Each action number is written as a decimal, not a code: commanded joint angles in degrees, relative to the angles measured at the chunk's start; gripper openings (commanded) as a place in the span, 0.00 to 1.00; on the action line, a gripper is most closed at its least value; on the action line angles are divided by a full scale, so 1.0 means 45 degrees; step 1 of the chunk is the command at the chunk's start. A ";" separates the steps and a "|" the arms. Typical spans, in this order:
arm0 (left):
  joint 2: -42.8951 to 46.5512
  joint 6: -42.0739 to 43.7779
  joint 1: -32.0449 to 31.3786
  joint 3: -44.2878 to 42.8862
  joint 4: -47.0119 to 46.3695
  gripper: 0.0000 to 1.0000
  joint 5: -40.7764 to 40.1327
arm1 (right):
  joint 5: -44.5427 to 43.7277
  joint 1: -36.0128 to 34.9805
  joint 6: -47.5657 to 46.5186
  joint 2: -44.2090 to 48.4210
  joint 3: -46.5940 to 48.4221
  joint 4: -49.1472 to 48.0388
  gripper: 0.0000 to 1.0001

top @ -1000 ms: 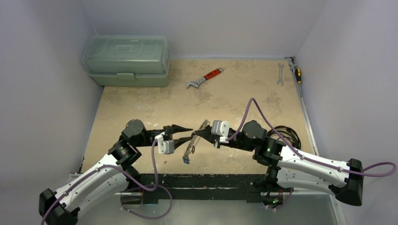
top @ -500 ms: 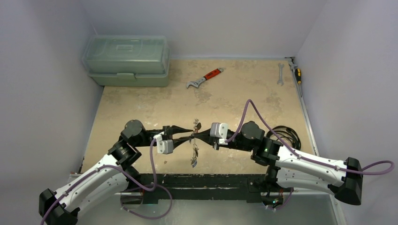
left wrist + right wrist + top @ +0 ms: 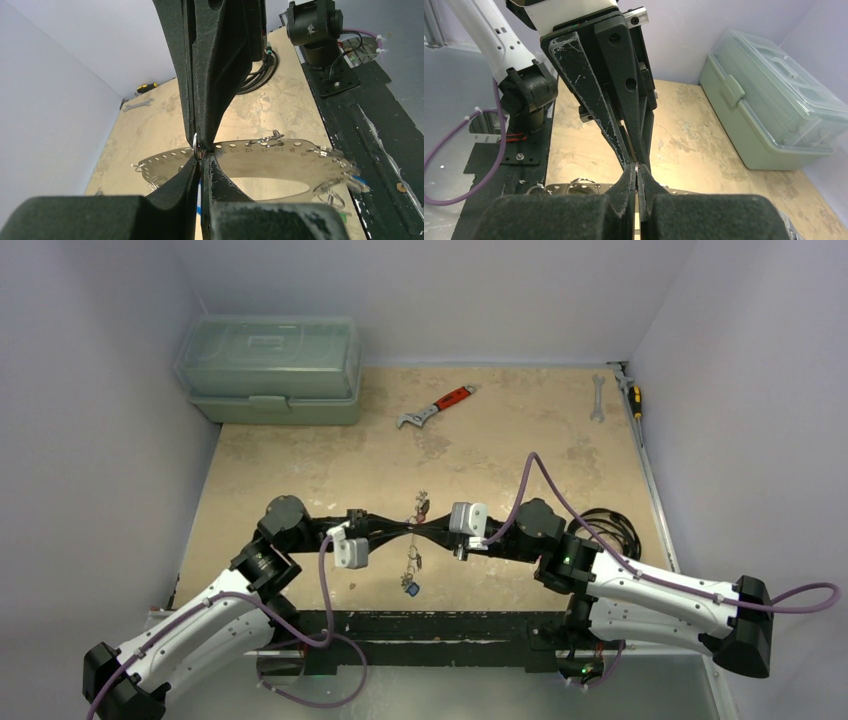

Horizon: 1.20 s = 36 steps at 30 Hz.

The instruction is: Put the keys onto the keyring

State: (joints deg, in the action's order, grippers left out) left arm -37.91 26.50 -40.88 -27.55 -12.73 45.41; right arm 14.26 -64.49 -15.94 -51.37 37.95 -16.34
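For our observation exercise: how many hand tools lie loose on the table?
3: a red-handled wrench far centre, a silver spanner far right, a yellow-handled screwdriver right beside it. The toolbox may hide more.

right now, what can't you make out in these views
- Left wrist view: keys at the right end of the keyring are blurred; left hand and right hand cover most of the pinched spot.
- Right wrist view: the right hand's fingers hide most of the keyring.
- Top view: keyring seen edge-on, too small to count keys.
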 commanded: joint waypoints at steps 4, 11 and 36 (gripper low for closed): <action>0.0009 0.0212 0.0049 -0.0276 0.0032 0.00 -0.0636 | 0.0385 -0.0036 0.0231 0.0240 -0.0122 -0.0980 0.00; -0.0175 0.0690 0.0077 -0.0580 0.0730 0.00 -0.1106 | -0.0325 -0.0035 0.0362 0.0528 0.0100 0.0397 0.36; -0.0443 0.1100 0.0072 -0.0832 0.1455 0.00 -0.1401 | -0.1767 -0.0031 -0.1916 -0.1003 0.2223 0.5038 0.48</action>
State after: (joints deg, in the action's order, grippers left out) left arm -40.25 29.78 -40.88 -28.10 -4.47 38.28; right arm 5.50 -64.49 -20.69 -55.88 46.28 5.74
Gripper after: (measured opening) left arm 0.009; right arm 0.482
